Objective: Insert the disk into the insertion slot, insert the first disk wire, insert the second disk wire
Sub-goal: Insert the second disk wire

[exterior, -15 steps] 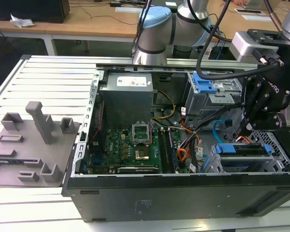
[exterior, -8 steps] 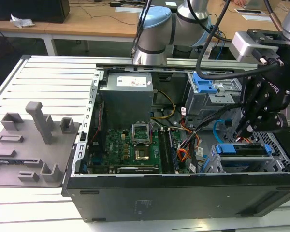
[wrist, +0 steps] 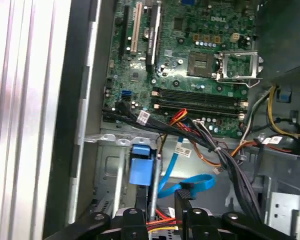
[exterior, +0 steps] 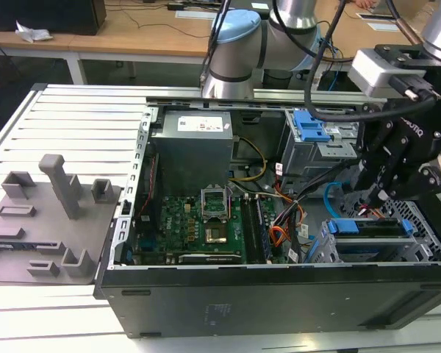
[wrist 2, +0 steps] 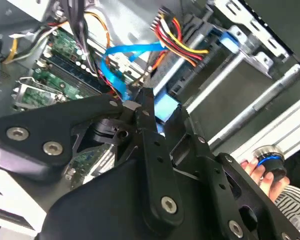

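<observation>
The disk (exterior: 371, 226), in its blue carrier, lies inside the grey perforated insertion slot (exterior: 426, 228) at the case's corner on the exterior view's right. My black gripper (exterior: 369, 200) hangs just above the disk's inner end. In both wrist views the gripper (wrist 2: 142, 100) (wrist: 161, 210) hangs clear of the carrier's blue tab (wrist 2: 165, 107) (wrist: 141, 170). The red, yellow and black first disk wire (wrist 2: 182, 40) runs along the cage; I cannot tell whether it is plugged in. The light-blue second disk wire (exterior: 329, 193) (wrist 2: 125, 52) loops beside the gripper, its dark plug (wrist: 184, 190) close to it.
The open case holds a green motherboard (exterior: 206, 220), a grey power supply (exterior: 191, 147) and a taller cage with a blue-handled carrier (exterior: 309, 126). Black cables (wrist: 230, 165) cross next to the slot. Grey fixtures (exterior: 59, 191) stand on the slatted table. A person's hand (wrist 2: 252, 167) rests by a blue-ringed knob.
</observation>
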`<state>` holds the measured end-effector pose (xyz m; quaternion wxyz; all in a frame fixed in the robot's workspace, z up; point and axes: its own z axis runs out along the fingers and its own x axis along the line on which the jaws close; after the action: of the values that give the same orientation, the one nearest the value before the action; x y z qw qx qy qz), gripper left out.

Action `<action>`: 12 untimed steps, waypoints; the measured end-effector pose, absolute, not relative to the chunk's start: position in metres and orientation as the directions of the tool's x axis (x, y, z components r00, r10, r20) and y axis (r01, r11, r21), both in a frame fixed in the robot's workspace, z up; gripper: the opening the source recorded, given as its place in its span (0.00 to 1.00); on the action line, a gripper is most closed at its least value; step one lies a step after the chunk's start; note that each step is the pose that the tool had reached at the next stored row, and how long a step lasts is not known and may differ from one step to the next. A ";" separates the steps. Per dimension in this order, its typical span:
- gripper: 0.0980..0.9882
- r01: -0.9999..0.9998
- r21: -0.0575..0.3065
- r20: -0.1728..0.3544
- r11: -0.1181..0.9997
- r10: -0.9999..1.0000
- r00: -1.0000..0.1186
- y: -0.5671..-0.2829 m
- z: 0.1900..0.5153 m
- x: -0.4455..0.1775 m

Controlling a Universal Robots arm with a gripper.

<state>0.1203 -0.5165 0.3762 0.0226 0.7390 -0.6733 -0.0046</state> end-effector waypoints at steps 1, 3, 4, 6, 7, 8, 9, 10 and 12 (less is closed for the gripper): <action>0.30 -0.995 0.040 0.024 -0.093 -0.995 0.094 -0.511 0.376 0.120; 0.30 -0.994 0.040 0.024 -0.100 -0.995 0.101 -0.506 0.376 0.115; 0.30 -0.994 0.040 0.023 -0.102 -0.994 0.103 -0.506 0.375 0.113; 0.30 -0.993 0.040 0.023 -0.108 -0.994 0.109 -0.506 0.373 0.110; 0.30 -0.993 0.040 0.023 -0.110 -0.994 0.111 -0.506 0.371 0.109; 0.30 -0.993 0.040 0.023 -0.113 -0.993 0.114 -0.505 0.369 0.109; 0.30 -0.992 0.040 0.024 -0.117 -0.993 0.118 -0.504 0.367 0.109; 0.30 -0.992 0.040 0.024 -0.119 -0.992 0.120 -0.501 0.365 0.109; 0.30 -0.992 0.040 0.024 -0.124 -0.992 0.125 -0.499 0.363 0.109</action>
<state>0.1086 -0.4994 0.3627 0.0227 0.7496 -0.6615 -0.0042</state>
